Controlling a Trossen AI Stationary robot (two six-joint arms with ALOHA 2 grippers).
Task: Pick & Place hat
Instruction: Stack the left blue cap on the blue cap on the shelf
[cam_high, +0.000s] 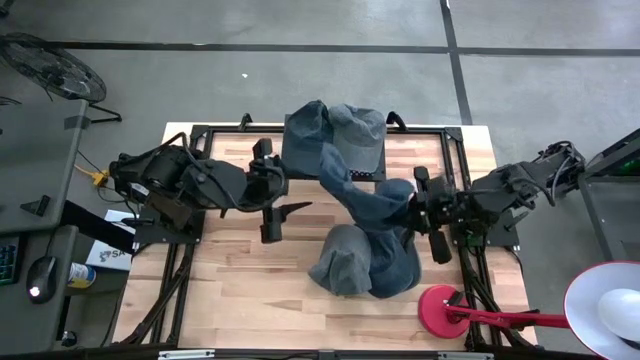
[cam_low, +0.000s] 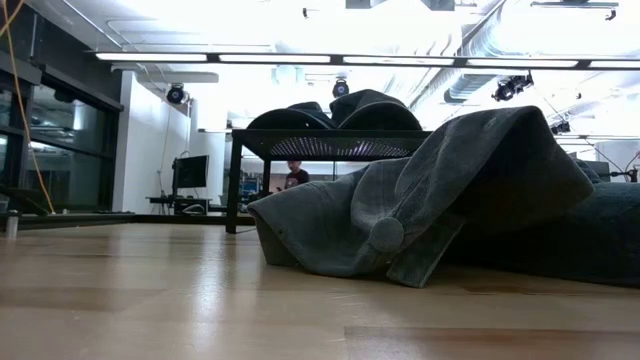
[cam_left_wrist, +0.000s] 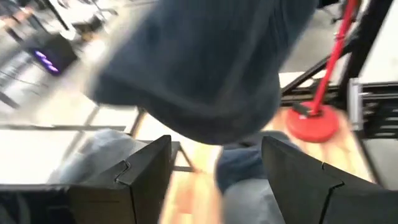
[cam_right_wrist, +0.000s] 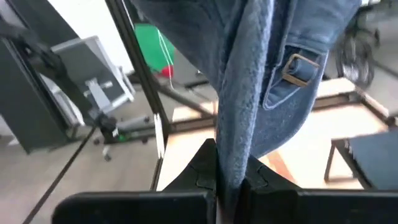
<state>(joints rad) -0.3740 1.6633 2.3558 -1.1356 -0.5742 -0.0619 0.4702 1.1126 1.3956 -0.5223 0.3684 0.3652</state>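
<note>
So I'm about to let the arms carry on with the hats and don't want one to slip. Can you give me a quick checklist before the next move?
1. Right claw shut on a hat: ok, the cloth is pinched between its fingers.
2. Left claw open: ok, fingers apart, holding nothing.
3. Left claw free of cloth: cannot tell, a dark hat hangs close above it.
4. Hats on the rack: ok, two rest there.
5. Hats on the table: not ok, a pile is not yet placed.
6. Red stand away from the pile: ok.
</note>
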